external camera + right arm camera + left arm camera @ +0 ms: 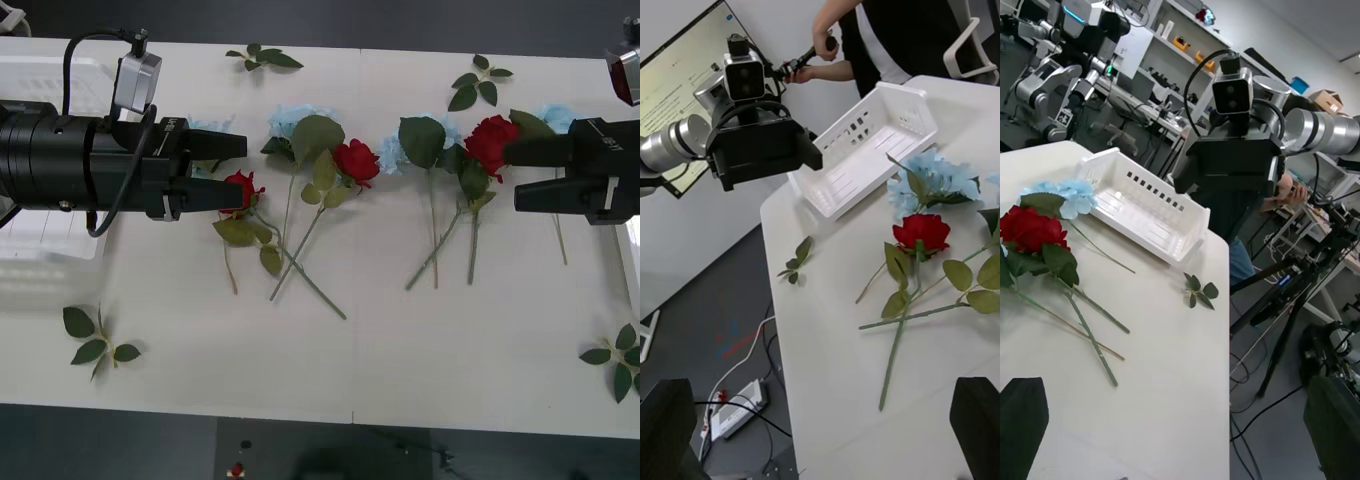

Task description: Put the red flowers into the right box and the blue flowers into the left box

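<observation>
1. Two claws hang over the table [400, 370], and both have their fingers apart with nothing in them. The left claw [232, 168] is high above a red rose, with its fingertips well over the bloom. The right claw [522, 173] is high above another red bloom.
2. Out from the claws, the red flowers [356, 160] and the blue flowers [292, 122] lie mixed in a row between the two claws. Stems cross each other.
3. Behind the left claw sits the left box [45, 72]. Past the right claw, at the table's edge, a bit of the right box [632, 255] shows. I see no flowers in either box.
4. My guess is that the sorting has hardly begun. This step looks like picking a first flower.
5. Next, the left claw would need to dip low and pinch the thin stem or the bloom, without catching the crossed stems.
6. Small writing is on each claw's side, but I cannot read it.
</observation>
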Controlling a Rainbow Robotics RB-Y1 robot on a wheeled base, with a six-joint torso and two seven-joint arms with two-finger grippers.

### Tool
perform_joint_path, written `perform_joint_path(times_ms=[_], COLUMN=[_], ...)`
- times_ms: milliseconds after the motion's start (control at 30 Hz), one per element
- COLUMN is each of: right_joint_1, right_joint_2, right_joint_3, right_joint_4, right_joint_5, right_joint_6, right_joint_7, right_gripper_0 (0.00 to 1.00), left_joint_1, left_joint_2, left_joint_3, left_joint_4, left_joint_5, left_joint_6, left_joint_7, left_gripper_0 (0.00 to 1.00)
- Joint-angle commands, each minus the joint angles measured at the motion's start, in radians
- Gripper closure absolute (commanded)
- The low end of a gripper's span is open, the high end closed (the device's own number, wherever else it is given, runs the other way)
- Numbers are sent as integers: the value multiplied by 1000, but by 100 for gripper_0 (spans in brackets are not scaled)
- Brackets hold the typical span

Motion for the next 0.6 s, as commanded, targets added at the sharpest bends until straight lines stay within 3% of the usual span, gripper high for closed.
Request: perform_joint_path(times_ms=[33, 167, 200, 367, 600], right_joint_1=[9, 4, 4, -19, -65], right_joint_2=[-24, -63, -70, -104, -156], right_joint_3=[1, -1, -1, -1, -2], right_joint_4=[-4, -2, -2, -4, 1], right_joint_5=[0, 7, 9, 87, 306], right_joint_6=[-3, -40, -49, -94, -114], right_joint_7=[4, 4, 4, 4, -471], right_gripper_0=[0, 0, 0, 0, 0], left_joint_1=[-23, -23, 44, 95, 26], left_joint_2=[11, 11, -28, -75, -49], left_joint_3=[20, 20, -19, 15, 21], left_joint_4=[-15, -15, 11, 28, 92], left_joint_5=[-4, -4, -16, -8, -10], left_joint_6=[4, 4, 4, 0, 4], left_joint_7=[-2, -2, -2, -2, -2], left_gripper_0=[0, 0, 0, 0, 0])
